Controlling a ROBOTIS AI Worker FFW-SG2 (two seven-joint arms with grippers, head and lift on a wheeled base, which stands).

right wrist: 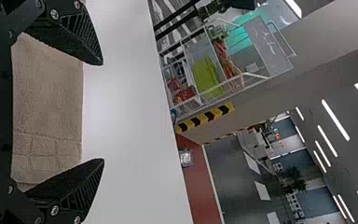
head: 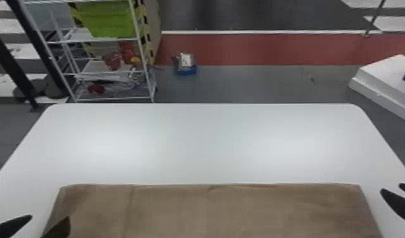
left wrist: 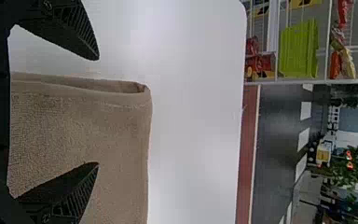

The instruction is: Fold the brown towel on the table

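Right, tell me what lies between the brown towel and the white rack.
In the head view, bare white tabletop runs from the brown towel to the far edge, the white rack beyond.

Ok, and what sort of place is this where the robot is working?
It looks like a workshop or robot lab, perhaps a demonstration hall: a white metal wire shelf rack holding mixed items, yellow-and-black striped edging, and a grey floor with a wide red band.

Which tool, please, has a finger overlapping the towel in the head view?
The left tool: one finger overlaps the towel, whereas both fingers of the right tool show beside it.
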